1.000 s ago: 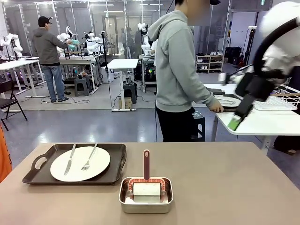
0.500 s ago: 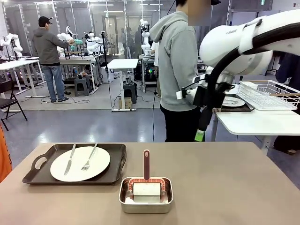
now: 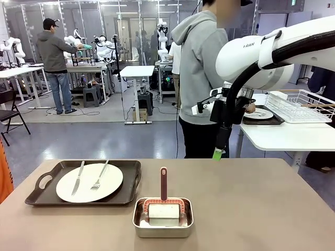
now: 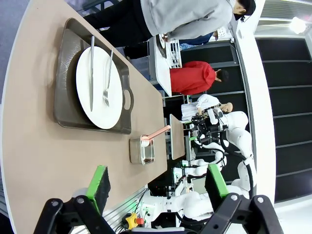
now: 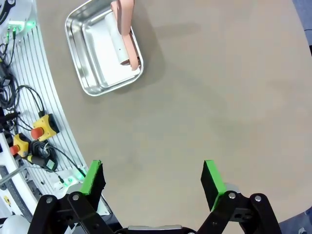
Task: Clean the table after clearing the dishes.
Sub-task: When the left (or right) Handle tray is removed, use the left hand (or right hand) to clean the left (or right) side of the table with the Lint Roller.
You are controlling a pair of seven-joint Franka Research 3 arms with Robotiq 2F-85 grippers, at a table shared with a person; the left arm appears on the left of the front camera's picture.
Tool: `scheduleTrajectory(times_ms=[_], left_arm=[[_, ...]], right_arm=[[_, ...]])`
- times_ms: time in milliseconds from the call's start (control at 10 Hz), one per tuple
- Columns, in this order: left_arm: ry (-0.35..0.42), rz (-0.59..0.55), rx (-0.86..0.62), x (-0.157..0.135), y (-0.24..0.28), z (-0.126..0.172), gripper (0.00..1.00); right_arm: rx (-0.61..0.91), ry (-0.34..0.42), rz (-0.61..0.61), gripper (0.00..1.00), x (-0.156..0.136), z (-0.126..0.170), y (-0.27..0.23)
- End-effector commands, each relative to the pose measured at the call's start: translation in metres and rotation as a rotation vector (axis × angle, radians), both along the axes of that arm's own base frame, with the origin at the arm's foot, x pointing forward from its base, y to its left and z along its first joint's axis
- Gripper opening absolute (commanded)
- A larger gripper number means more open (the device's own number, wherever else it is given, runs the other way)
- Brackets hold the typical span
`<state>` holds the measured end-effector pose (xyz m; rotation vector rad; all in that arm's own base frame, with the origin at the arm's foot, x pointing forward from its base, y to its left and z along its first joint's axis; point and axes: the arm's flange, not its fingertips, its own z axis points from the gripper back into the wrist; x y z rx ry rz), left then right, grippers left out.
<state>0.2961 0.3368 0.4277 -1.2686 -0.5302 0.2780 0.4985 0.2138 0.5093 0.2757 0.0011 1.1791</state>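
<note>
My right gripper (image 3: 218,153) is no longer far out to the right of the pan (image 3: 162,230). It has swung in and now hangs beyond the pan, slightly to its right, fingers pointing down. The person (image 3: 201,78) beyond the pan now stands straighter.

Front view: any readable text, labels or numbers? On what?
"HAN", or close to it: dark letters on the right arm's white shell, the rest lost round the curve.
Green sign at the top edge: too small to read.
Plate, tray and steel pan: no print visible.
</note>
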Motion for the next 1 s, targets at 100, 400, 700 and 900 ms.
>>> scheduleTrajectory(times_ms=[100, 400, 700, 900], left_arm=[[-0.012, -0.005, -0.001, -0.003, 0.001, 0.001, 1.0], [-0.012, -0.005, -0.001, -0.003, 0.001, 0.001, 1.0], [-0.012, -0.005, -0.001, -0.003, 0.001, 0.001, 1.0], [-0.012, -0.005, -0.001, -0.003, 0.001, 0.001, 1.0]], right_arm=[[0.015, 0.007, 0.019, 1.0, -0.002, 0.004, -0.003], [0.034, -0.072, 0.203, 1.0, 0.014, -0.009, 0.058], [-0.041, -0.065, 0.3, 1.0, 0.029, -0.026, 0.124], [-0.101, -0.028, 0.37, 1.0, 0.036, -0.042, 0.163]])
